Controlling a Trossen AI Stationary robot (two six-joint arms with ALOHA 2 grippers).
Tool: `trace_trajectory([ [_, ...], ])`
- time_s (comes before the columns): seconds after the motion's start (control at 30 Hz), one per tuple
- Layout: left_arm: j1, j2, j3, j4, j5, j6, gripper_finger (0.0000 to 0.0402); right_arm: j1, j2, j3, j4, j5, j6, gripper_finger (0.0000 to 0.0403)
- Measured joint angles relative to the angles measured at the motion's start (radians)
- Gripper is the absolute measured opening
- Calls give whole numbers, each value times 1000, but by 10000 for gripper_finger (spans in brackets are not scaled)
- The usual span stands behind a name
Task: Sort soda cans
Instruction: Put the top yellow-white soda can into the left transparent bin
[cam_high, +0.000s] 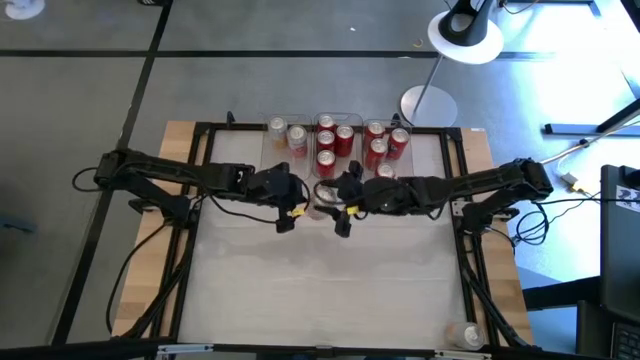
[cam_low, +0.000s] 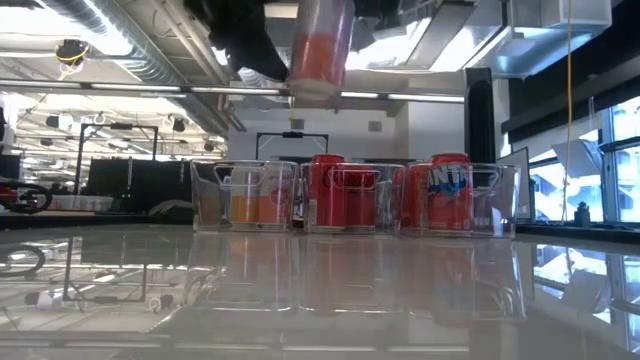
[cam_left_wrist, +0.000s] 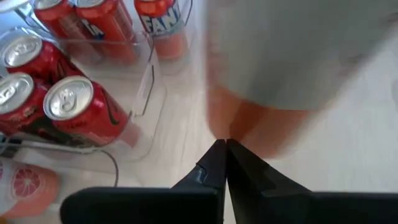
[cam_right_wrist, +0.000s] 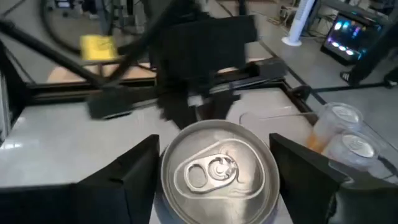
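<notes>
Red cans (cam_high: 335, 141) mostly sit sorted in the bins (cam_high: 375, 124), one pale can (cam_right_wrist: 219, 169) left, lifted above mid-table in the right gripper (cam_right_wrist: 214, 168), left gripper (cam_left_wrist: 225, 163) clenched empty just beside.

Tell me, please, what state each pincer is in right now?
Left pincer: shut, holding nothing, beside the lifted can.
Right pincer: part open, gripping a pale and orange soda can, held above the table.
</notes>
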Motion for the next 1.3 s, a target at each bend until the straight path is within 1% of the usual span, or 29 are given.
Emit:
trace_trajectory([
  [0.1, -1, -4, 2, 5, 1, 21, 6, -30, 8, 0, 4, 8, -2, 261],
  [0.2, -2, -31, 19, -79, -4, 30, 3, -62, 18, -1, 23, 8, -12, 259],
  [0.33, -1, -116, 27, -191, -74, 3, 3, -108, 29, -1, 57, -7, -26, 244],
  [0.43, 0, -185, 27, -235, -120, -13, 6, -143, 51, 0, 67, -21, -48, 237],
  [0.53, 1, -249, 19, -238, -132, -25, 4, -189, 87, -1, 115, -29, -64, 241],
  [0.63, 7, -286, 19, -247, -132, -35, 2, -237, 127, -1, 185, -45, -70, 246],
  [0.83, 8, -305, 18, -252, -134, -35, 6, -316, 194, -1, 366, -147, -74, 240],
  [1.0, 8, -303, 18, -251, -134, -31, 2, -363, 260, -1, 453, -185, -73, 243],
  [1.1, 8, -303, 18, -251, -134, -31, 4, -384, 300, -1, 514, -186, -73, 242],
  [1.3, 8, -303, 18, -251, -134, -31, 5, -412, 379, -2, 555, -202, -64, 244],
])
